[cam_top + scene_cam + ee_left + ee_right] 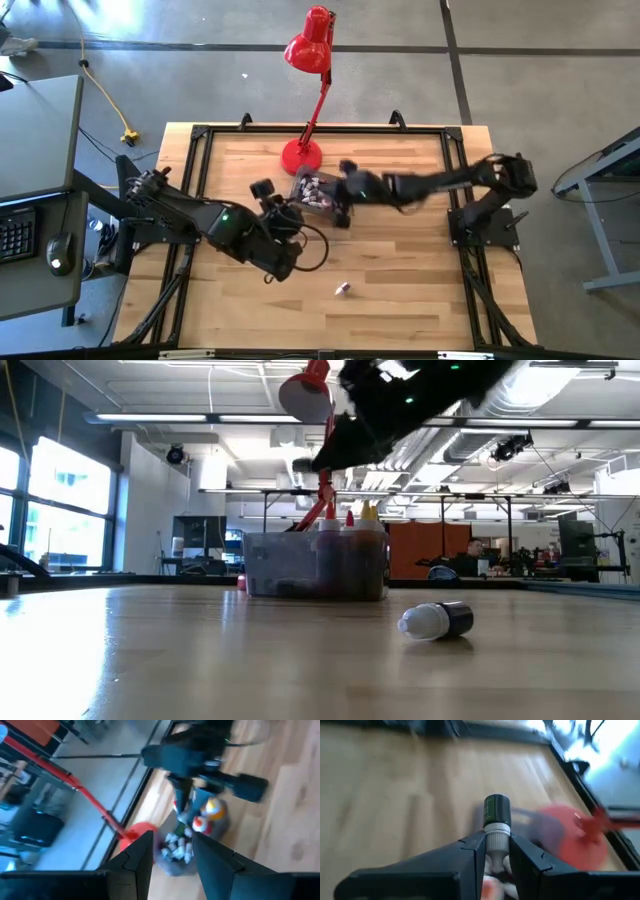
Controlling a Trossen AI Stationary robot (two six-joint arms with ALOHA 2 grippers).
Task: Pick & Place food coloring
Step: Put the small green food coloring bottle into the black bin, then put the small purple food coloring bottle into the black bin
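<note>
A grey tub (312, 190) with several food coloring bottles stands near the red lamp's base; it also shows in the low view (315, 565) and the left wrist view (175, 852). My right gripper (340, 200) hangs over the tub's right edge, shut on a dark green bottle with a white cap (496, 812). One more bottle (342, 288), dark with a white cap, lies on its side on the table's near part (437, 621). My left gripper (172, 855) is open with nothing in it, raised to the left of the tub (272, 200). My right gripper pinches the bottle's white cap end (496, 839) between its two fingers. The dark green body sticks out past the fingertips, along the line of the fingers. The bottle is lifted clear of the table and the tub.
A red desk lamp (303, 155) stands at the table's far edge just behind the tub, its arm leaning over the edge. Bare wood lies on the near half of the table around the lone bottle. A black frame (200, 135) rims the table.
</note>
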